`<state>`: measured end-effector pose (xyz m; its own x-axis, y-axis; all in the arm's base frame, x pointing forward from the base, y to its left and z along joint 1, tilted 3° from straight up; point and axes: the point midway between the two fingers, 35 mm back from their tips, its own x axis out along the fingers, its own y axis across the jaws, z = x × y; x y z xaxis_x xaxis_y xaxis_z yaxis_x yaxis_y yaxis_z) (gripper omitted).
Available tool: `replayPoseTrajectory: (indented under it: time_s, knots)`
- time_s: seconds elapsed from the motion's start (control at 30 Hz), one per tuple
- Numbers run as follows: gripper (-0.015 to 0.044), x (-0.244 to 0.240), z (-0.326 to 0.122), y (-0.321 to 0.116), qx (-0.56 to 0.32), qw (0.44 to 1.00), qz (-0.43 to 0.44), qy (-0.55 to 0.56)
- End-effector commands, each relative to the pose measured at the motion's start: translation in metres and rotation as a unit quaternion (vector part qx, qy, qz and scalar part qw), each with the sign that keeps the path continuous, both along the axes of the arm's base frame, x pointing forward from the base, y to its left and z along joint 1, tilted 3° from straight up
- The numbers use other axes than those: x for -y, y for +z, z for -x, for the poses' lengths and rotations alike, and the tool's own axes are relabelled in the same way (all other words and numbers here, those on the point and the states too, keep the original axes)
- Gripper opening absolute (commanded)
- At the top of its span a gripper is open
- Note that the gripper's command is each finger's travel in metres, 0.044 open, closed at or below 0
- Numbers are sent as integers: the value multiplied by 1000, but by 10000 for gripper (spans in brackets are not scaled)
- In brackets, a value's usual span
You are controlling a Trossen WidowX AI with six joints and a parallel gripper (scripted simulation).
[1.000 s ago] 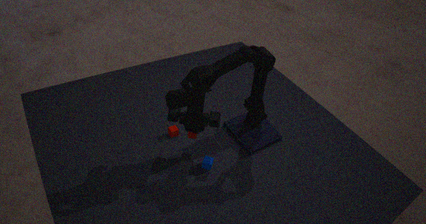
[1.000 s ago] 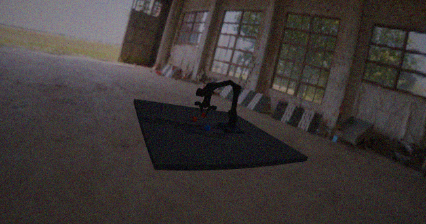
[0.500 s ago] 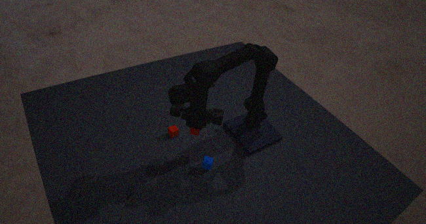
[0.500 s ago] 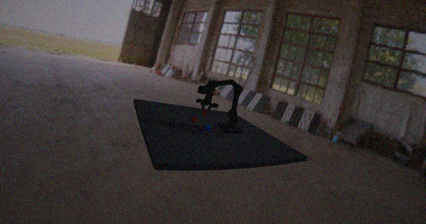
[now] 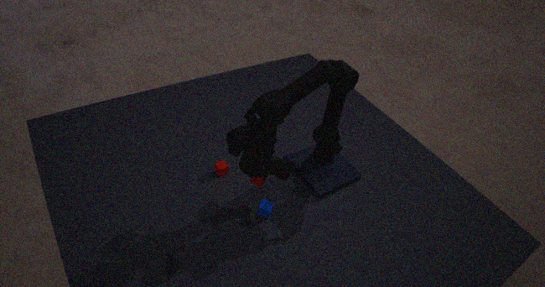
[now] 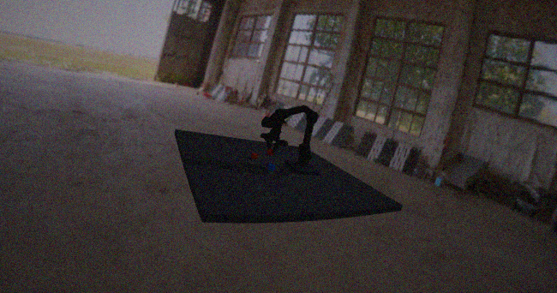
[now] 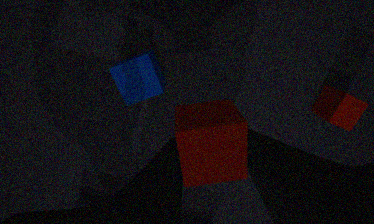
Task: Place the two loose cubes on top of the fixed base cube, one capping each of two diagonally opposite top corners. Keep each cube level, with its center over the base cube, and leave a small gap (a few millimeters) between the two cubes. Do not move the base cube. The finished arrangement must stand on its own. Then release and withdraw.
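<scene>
The blue base cube (image 5: 265, 208) (image 6: 272, 167) (image 7: 137, 79) rests on the dark table. One loose red cube (image 5: 221, 168) (image 6: 254, 156) (image 7: 348, 111) rests on the table, left of and behind the blue cube in the top view. My gripper (image 7: 209, 140) is shut on the other red cube (image 5: 257, 181) (image 6: 270, 152) (image 7: 212, 155), which hangs above the table. In the wrist view the blue cube shows up and left of the held cube, apart from it. The fingertips are dark and partly hidden in the top and exterior views.
The arm's base plate (image 5: 335, 179) lies on the table (image 5: 402, 232) (image 6: 300, 198), to the right of the cubes in the top view. The arm's shadow falls across the table near the blue cube. The light is dim and the pictures are grainy.
</scene>
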<state>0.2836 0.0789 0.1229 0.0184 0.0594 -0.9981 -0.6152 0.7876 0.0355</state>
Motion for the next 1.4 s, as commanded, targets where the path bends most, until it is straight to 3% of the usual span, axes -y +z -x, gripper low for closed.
replayPoseTrajectory:
  time_s: [0.0,0.63,1.37]
  knots:
    - [105,-9,4,-1,3,999,-1,-46]
    - [105,-52,31,-19,-12,963,-9,-269]
    - [105,-54,31,-37,-13,961,-9,-275]
